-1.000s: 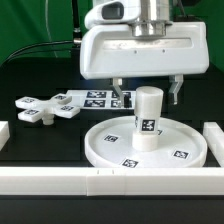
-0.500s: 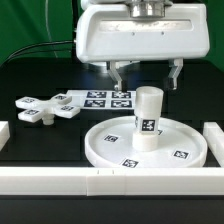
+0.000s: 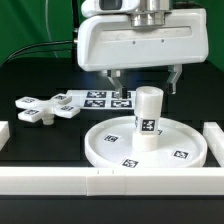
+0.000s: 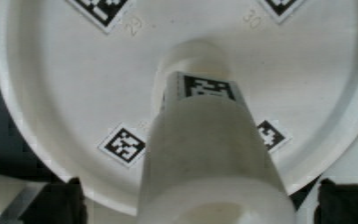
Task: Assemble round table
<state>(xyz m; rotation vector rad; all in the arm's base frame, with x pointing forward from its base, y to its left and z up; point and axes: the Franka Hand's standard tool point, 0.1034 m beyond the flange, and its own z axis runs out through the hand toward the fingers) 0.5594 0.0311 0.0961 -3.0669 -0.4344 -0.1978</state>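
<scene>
While hovering with the tool (image 3: 146,84) spread and empty, looks straight down on the leg (image 3: 147,118) — upright, long axis vertical, standing at the middle of the disc (image 3: 100,148) on the desk (image 3: 40,135) — so probably needs only a plain descent to straddle it.

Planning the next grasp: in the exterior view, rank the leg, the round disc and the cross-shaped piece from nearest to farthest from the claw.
1. Leg: upright, just below the open claw.
2. Round disc: beneath the leg.
3. Cross-shaped piece: far off at the exterior view's left.
</scene>
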